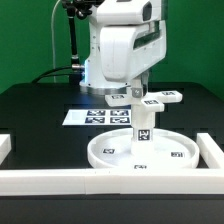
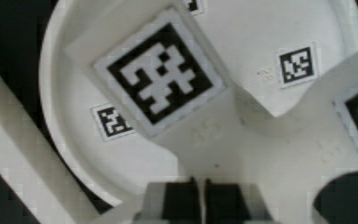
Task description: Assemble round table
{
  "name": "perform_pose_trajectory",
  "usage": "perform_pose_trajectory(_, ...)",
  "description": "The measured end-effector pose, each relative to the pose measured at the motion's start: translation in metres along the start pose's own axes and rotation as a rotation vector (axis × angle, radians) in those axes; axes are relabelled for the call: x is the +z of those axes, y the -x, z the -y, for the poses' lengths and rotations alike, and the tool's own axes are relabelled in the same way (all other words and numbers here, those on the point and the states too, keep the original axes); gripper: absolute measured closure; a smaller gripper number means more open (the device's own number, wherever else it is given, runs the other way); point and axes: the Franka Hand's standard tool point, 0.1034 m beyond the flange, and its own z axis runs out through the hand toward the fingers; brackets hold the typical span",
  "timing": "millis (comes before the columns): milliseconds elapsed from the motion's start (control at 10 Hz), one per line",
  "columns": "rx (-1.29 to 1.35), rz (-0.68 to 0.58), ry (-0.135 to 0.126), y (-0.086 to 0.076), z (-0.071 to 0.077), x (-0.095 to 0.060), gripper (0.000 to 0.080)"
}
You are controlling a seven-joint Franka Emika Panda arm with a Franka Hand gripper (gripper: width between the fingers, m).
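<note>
The round disc (image 1: 140, 152) lies flat on the black table, rim up. The short cylindrical leg (image 1: 141, 125) stands upright at its centre, with the cross-shaped base (image 1: 152, 99) on top of the leg. My gripper (image 1: 135, 92) hangs just above the cross-shaped base, over its centre. In the wrist view one arm of the base (image 2: 158, 70) with a large tag fills the middle, over the disc (image 2: 265, 40). My gripper (image 2: 194, 200) shows two dark fingers pressed together with nothing between them. The leg is hidden in the wrist view.
The marker board (image 1: 100, 115) lies behind the disc, under the arm. White border rails run along the front (image 1: 60, 180) and the exterior view's right (image 1: 212, 150), close to the disc. A rail also shows in the wrist view (image 2: 7, 140).
</note>
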Motion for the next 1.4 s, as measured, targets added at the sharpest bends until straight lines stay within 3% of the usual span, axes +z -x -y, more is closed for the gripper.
perform_pose_trajectory(100, 0.016, -0.001, -0.001, -0.001, 0.001, -0.002, 0.0684)
perform_pose_trajectory(200, 0.030, -0.001, -0.001, -0.001, 0.001, -0.002, 0.0684)
perform_pose_trajectory(400, 0.090, -0.002, 0.000, -0.003, 0.003, -0.002, 0.0366)
perform_pose_trajectory(500, 0.093, -0.001, -0.002, -0.003, 0.004, -0.001, 0.0366)
perform_pose_trajectory(600, 0.097, -0.001, -0.001, -0.003, 0.005, 0.001, 0.0207)
perform_pose_trajectory(700, 0.104, -0.004, 0.004, -0.003, 0.007, 0.003, 0.0168)
perform_pose_trajectory(1300, 0.110, 0.001, 0.001, 0.001, 0.008, 0.011, 0.0151)
perform_pose_trajectory(1400, 0.110, 0.001, 0.001, 0.001, 0.008, 0.011, 0.0271)
